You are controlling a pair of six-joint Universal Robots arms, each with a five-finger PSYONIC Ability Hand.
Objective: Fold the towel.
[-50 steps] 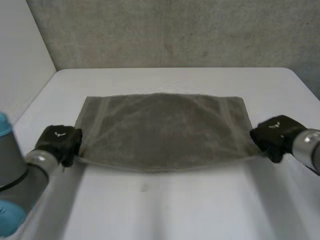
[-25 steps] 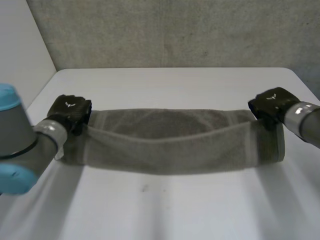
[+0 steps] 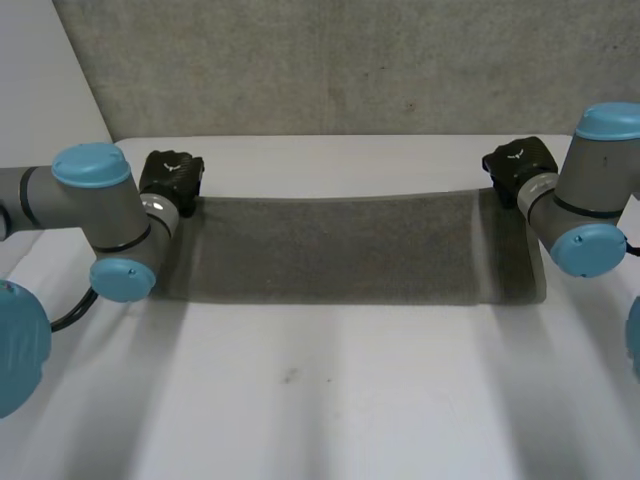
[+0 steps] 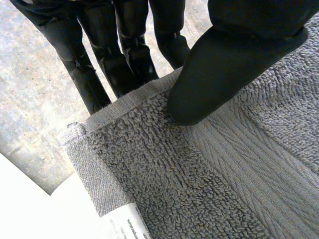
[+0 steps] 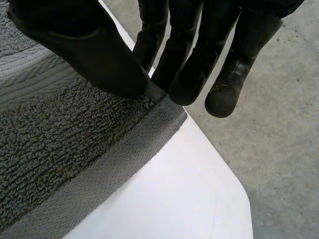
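Table (image 3: pixel 330 400) nearest, white, grey towel (image 3: pixel 340 250) across its middle as a long band, its far edge held up, left hand (image 3: pixel 172 178) pinching the towel's far left corner between thumb and fingers, right hand (image 3: pixel 518 165) pinching the far right corner likewise, concrete wall (image 3: pixel 330 60) behind.

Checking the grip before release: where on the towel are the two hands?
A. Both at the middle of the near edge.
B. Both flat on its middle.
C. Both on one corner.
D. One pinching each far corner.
D: the left hand pinches the far left corner of the towel with its thumb, and the right hand pinches the far right one.
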